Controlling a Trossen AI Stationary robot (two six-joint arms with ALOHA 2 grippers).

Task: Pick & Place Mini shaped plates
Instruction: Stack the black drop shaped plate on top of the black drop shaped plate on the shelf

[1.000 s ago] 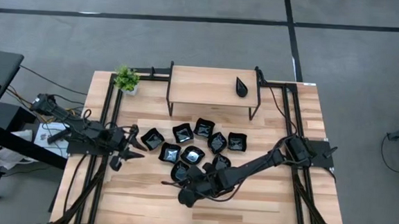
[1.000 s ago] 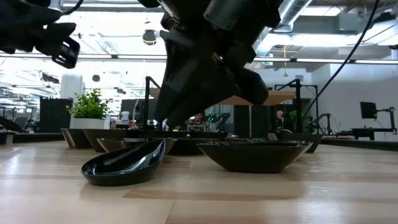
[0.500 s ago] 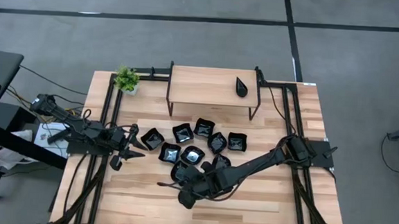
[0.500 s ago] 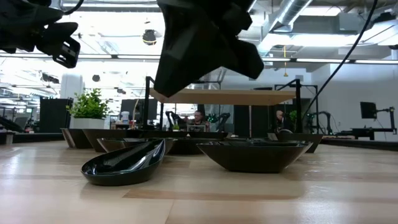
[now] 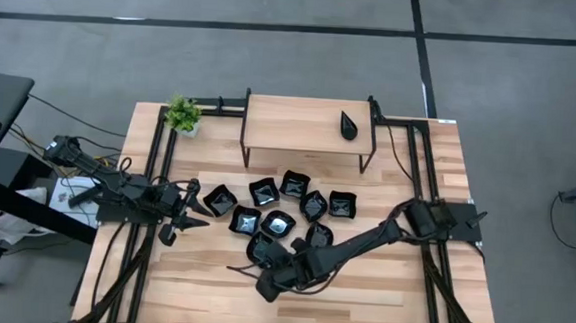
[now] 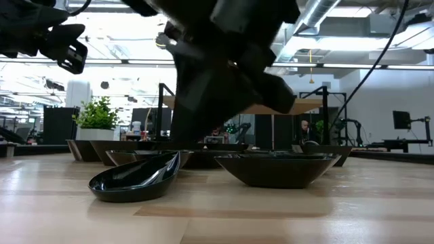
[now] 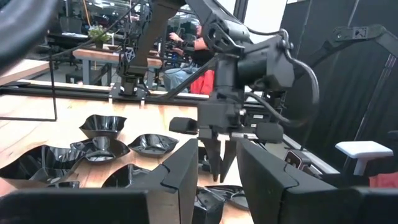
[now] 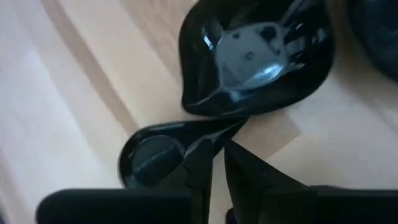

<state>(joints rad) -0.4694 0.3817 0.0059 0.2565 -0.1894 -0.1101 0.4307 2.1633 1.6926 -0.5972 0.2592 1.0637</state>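
Several small glossy black plates [image 5: 280, 206] lie clustered mid-table. One teardrop plate [image 5: 348, 125] sits on the raised wooden shelf [image 5: 308, 125]. Another teardrop plate [image 5: 241, 269] [image 6: 135, 179] [image 8: 155, 158] rests on its base near the table's front. My right gripper [image 5: 261, 273] [image 8: 217, 146] points down over that plate's pointed end, its fingers a narrow gap apart. A flower-shaped plate [image 8: 255, 53] lies just beyond it. My left gripper [image 5: 193, 208] [image 7: 219, 149] hovers open and empty left of the cluster. My right gripper comes from above at the rim of the teardrop plate's pointed end [image 8: 231, 127], one fingertip [image 8: 205, 149] over the dish and the other beside it. Whether they touch the rim I cannot tell. The plate lies flat on the table.
A small green potted plant [image 5: 182, 115] stands at the far left corner. Black frame rails [image 5: 157, 174] run along both table sides. Bare wood [image 5: 190, 286] lies near the front edge, left of the right gripper. People and desks show in the room beyond.
My right gripper rose above the teardrop plate, then came back down to about where it was. The plate stayed in place.
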